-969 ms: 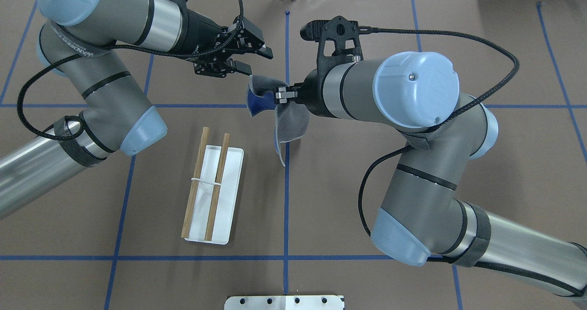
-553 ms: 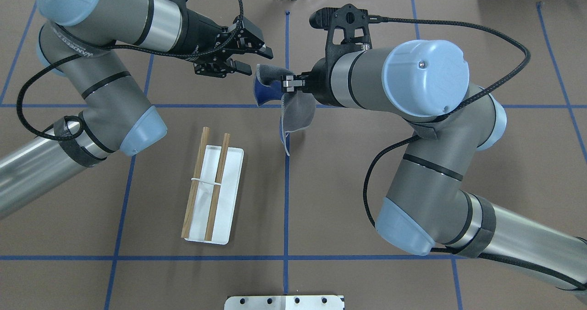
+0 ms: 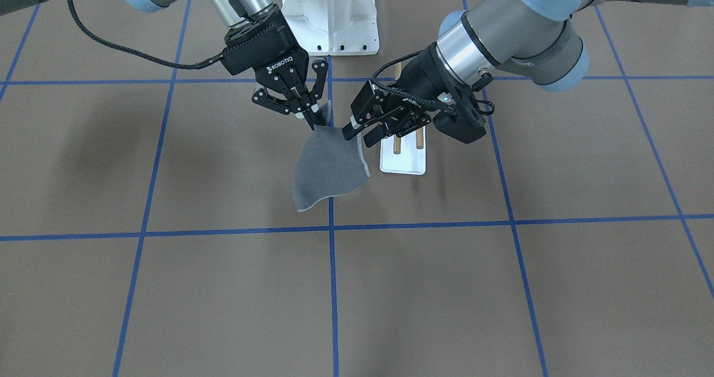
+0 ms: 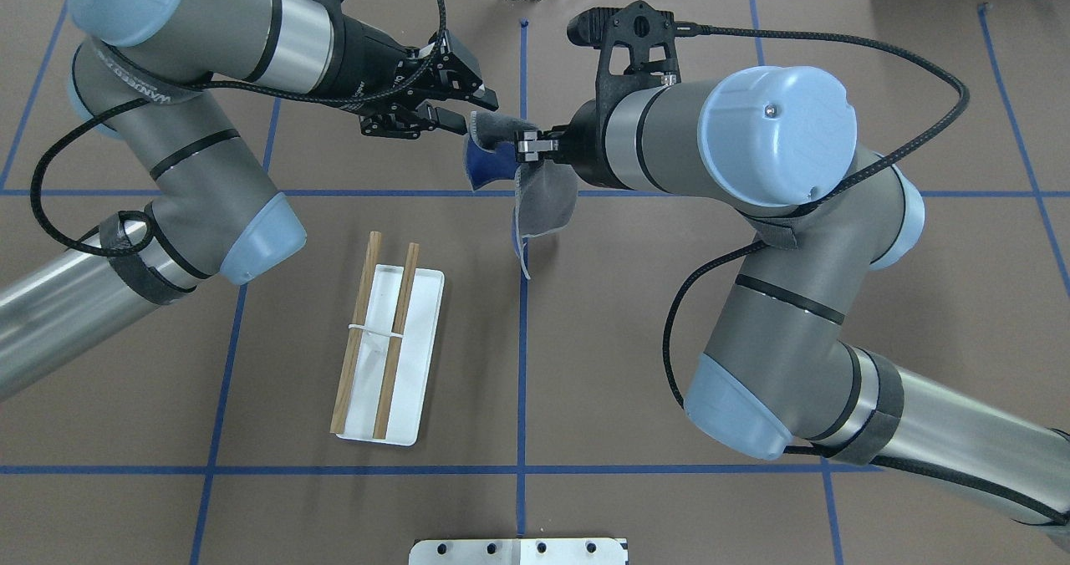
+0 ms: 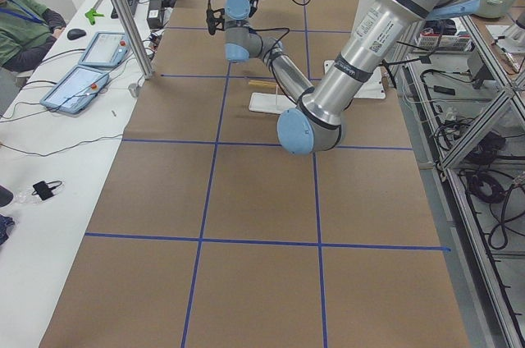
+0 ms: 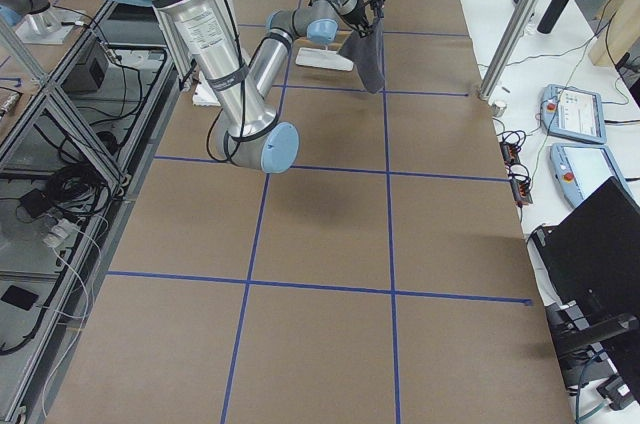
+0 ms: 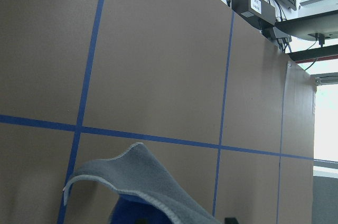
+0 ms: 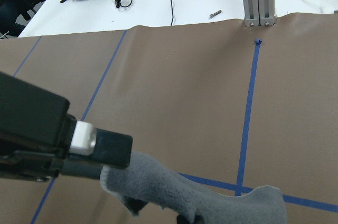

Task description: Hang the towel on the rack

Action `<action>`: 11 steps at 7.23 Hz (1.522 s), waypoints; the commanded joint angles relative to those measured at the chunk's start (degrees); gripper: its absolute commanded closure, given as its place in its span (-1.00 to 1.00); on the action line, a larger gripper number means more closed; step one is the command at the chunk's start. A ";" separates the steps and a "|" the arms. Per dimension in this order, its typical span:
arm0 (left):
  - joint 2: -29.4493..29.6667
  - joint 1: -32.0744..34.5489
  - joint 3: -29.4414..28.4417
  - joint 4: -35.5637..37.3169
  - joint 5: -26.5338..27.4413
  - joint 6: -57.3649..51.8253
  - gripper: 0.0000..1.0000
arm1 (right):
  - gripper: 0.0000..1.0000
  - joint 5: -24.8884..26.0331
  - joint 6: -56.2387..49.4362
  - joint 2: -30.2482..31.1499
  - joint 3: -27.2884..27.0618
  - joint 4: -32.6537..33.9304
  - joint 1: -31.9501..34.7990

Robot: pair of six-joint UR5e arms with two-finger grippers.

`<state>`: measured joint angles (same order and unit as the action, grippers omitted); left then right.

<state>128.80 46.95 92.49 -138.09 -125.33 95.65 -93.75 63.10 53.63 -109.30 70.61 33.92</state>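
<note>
The towel (image 4: pixel 547 197) hangs in the air over the table's middle, grey side out with some blue showing; it also shows in the front view (image 3: pixel 329 165). My right gripper (image 4: pixel 527 145) is shut on its top corner, seen in the front view (image 3: pixel 310 123). My left gripper (image 4: pixel 475 112) is open, its jaws on either side of the towel's raised edge, also seen in the front view (image 3: pixel 358 137). One left fingertip (image 8: pixel 113 150) touches the cloth. The rack (image 4: pixel 386 352) stands on the table, its two dowels bare, below the left arm.
A white bolted pedestal (image 3: pixel 330 14) stands at the robot's side of the table, behind the rack (image 3: pixel 403 162). Blue tape lines grid the brown table cover. Operators' tablets and cables lie on a white bench (image 5: pixel 74 85) past the far edge.
My right gripper lifted the towel and carried it a little right and away from the robot. My left gripper barely moved; the towel's edge was brought to its open jaws.
</note>
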 commanded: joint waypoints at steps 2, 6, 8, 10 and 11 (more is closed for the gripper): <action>-0.04 -0.89 0.06 -1.22 0.00 -0.02 0.03 | 1.00 1.29 0.70 -0.46 1.11 -0.65 -0.08; -0.30 -1.07 0.15 -1.74 0.00 -0.02 0.11 | 1.00 1.29 1.85 -0.28 0.58 -0.83 -0.69; -0.30 -0.98 0.06 -1.74 0.00 -0.02 0.39 | 1.00 1.29 1.85 0.07 0.41 -1.00 -1.40; -0.39 -0.90 0.06 -1.74 0.09 -0.11 1.00 | 1.00 2.08 1.85 1.20 0.58 -3.20 -2.45; -0.39 -0.90 0.06 -1.83 0.09 -0.11 1.00 | 1.00 2.08 1.85 1.30 0.58 -3.20 -2.45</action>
<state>128.42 46.02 92.55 -139.86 -125.27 95.57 -91.85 64.95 54.62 -108.76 67.77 31.69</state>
